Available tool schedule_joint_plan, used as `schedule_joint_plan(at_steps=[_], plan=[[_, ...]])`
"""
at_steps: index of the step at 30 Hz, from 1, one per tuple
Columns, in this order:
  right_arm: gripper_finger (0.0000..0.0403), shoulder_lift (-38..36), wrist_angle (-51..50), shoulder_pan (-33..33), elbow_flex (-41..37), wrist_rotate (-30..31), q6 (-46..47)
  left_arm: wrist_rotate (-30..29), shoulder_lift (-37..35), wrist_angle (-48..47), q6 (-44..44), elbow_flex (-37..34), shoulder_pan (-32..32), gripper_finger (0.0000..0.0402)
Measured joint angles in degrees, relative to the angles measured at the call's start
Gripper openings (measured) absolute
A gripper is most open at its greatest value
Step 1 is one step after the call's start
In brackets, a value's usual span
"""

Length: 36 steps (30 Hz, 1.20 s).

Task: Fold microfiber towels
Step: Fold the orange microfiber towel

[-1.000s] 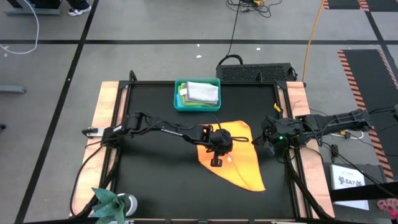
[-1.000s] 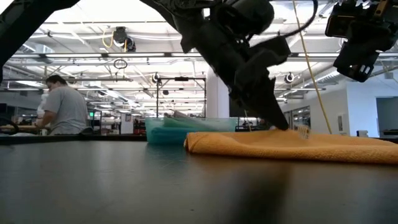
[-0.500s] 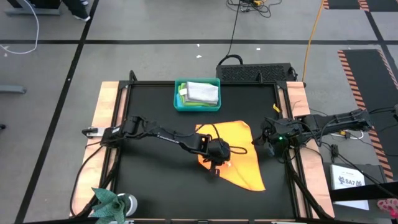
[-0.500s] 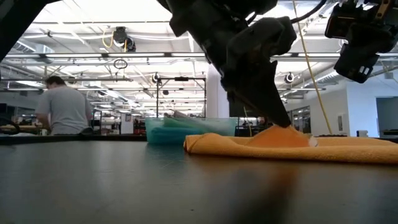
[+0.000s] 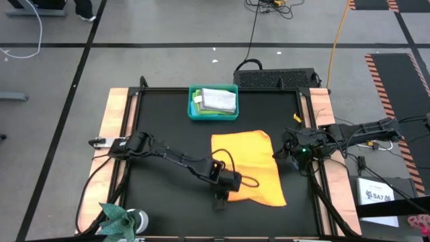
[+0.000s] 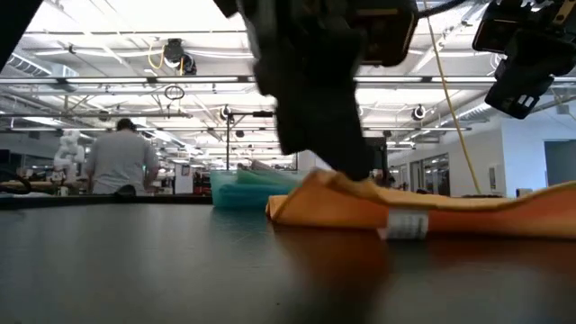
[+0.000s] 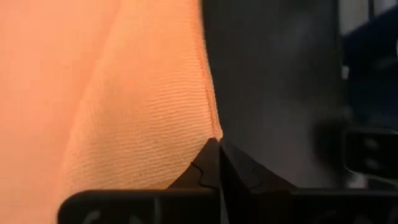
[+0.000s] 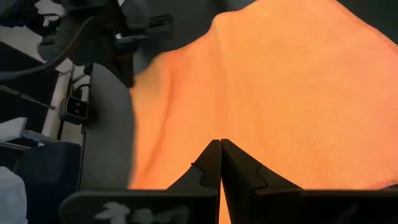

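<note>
The left arm stretches low across the black table (image 5: 161, 121), its tool (image 5: 221, 199) pinching the orange-yellow square microfiber towel's (image 5: 248, 165) corner, while the right tool (image 5: 285, 149) hangs closed, empty.

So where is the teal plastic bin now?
In the high view the teal plastic bin sits at the table's far edge, just beyond the orange-yellow microfiber towel.

One camera looks straight down on the whole table (image 5: 168, 121); another sits level at its surface. Both wrist cameras, very close, share the orange towel (image 5: 252, 161).
</note>
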Motion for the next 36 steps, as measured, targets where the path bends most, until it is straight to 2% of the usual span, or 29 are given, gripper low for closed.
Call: schedule_joint_plan(at_steps=[11,15,19,22,25,31,33,36], plan=[[0.0,0.0,0.02,0.0,0.0,-0.12,-2.78,0.05,0.04,-3.57,-11.53,0.0,-8.51,0.0001],[0.0,0.0,0.04,0.0,0.0,-0.12,-3.22,-4.55,0.04,-3.49,-14.59,-0.01,-9.89,0.0008],[0.0,0.0,0.04,0.0,0.0,-0.12,-3.35,-10.85,0.04,-3.68,-17.35,-0.02,-10.11,0.0037],[0.0,0.0,0.02,0.0,0.0,-0.12,-3.35,-12.35,0.04,-3.8,-19.09,0.0,-9.73,0.0065],[0.0,0.0,-0.3,0.0,0.0,-0.09,-3.34,-8.8,0.04,-3.8,-20.71,-0.01,-9.43,0.009],[0.0,0.0,-1.47,0.0,0.0,-0.02,-2.94,4.76,0.04,-4.41,-20.05,0.0,-11.23,0.0118],[0.0,0.02,-1.48,0.0,0.0,0.07,-2.94,6.54,0.04,-6.06,-20.69,0.0,-11.82,0.0119],[0.0,1.27,-1.41,0.0,0.0,1.37,-2.69,4.93,0.07,-10.57,-21.64,0.0,-12.1,0.0119]])
